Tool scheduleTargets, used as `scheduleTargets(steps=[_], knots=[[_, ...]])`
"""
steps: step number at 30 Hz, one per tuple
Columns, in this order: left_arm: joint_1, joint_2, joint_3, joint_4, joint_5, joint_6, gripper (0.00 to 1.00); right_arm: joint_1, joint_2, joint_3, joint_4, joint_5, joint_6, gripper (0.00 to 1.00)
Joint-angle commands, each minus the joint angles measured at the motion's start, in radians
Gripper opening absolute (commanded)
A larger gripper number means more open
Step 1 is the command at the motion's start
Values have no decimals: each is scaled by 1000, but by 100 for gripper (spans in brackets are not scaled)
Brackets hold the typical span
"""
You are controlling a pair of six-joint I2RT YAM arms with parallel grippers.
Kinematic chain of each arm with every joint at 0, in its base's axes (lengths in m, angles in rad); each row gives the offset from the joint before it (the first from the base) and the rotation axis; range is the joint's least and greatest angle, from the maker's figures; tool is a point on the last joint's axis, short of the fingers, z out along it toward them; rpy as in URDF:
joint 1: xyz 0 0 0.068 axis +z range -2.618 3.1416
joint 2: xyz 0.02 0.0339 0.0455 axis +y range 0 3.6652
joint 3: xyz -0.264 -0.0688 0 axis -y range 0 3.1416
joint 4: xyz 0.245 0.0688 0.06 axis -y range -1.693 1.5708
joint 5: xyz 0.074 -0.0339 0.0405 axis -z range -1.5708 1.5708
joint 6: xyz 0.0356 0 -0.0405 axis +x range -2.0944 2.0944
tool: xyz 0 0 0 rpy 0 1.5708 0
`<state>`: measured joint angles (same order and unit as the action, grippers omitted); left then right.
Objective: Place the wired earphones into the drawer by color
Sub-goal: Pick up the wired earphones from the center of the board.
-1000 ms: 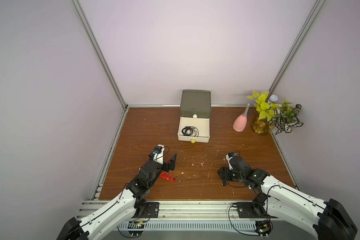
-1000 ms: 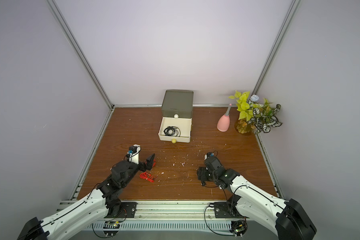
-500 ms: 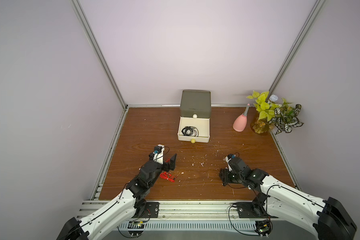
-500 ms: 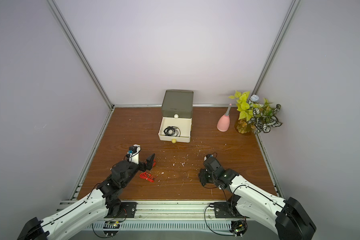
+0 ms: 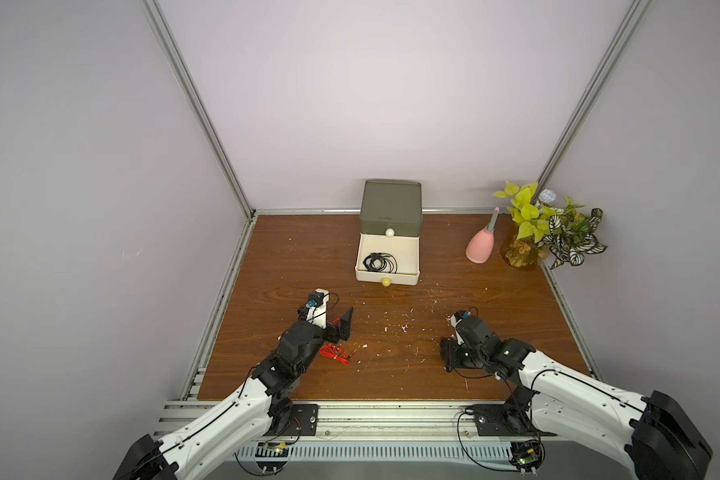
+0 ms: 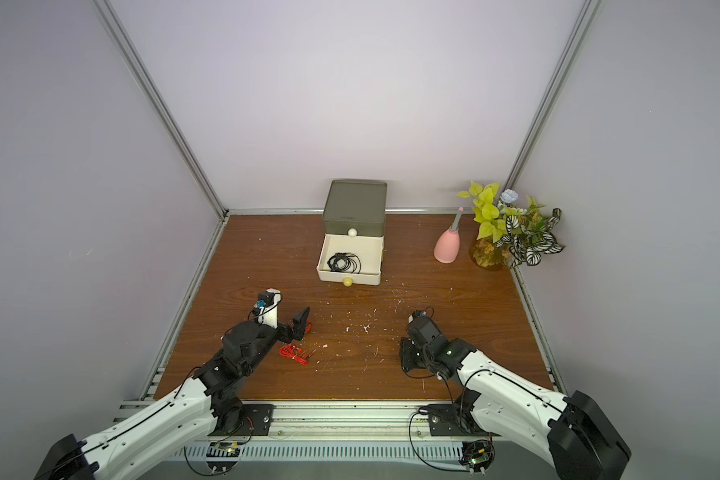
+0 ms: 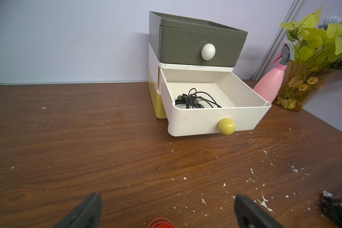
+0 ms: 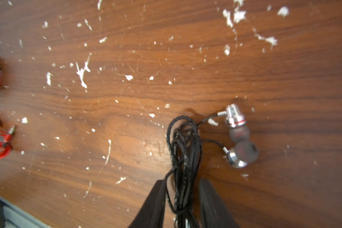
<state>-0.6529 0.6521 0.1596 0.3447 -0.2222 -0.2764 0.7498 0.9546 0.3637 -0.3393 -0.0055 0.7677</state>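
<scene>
One bundle stowed: stowed black earphones (image 5: 379, 262) lie coiled in the pulled-out cream drawer (image 5: 400, 277), the middle tier of the drawer box (image 5: 391, 203).
Shut tiers: the olive top tier with its white knob and the yellow bottom tier are both closed; what they hold is hidden.
Left to do: loose black earphones (image 8: 184, 150) and red earphones (image 5: 334, 353) lie on the counter (image 5: 495, 311); no white ones are in sight. I judge the sorting partway at best.
Right tool (image 8: 181, 182): jaws stand narrow on either side of the loose black cable, which rests on the wood; whether they pinch it yet I cannot tell.
Left tool (image 7: 167, 205): jaws spread wide, holding nothing, held still well above the counter.
Red count: red shows in two patches near the left tool; one bundle or two, I cannot tell.
Cables: thin, limp, looped into loose hanks; likely to snag or trail when lifted.
Earbuds (image 8: 235, 118): shiny metal shells with dull grey rubbery tips, the pair touching.
Box finish: smooth matte plastic, square, with round glossy knobs.
Counter surface: dark wood grain, scratched, flecked with white crumbs.
</scene>
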Motion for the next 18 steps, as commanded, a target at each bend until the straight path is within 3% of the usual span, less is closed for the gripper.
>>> scheduleTargets(steps=[1, 18], knots=[[10, -4, 3, 22, -2, 13, 100, 6, 12, -5, 15, 6, -4, 30], [10, -4, 3, 22, -3, 15, 100, 5, -6, 0, 12, 17, -10, 2]])
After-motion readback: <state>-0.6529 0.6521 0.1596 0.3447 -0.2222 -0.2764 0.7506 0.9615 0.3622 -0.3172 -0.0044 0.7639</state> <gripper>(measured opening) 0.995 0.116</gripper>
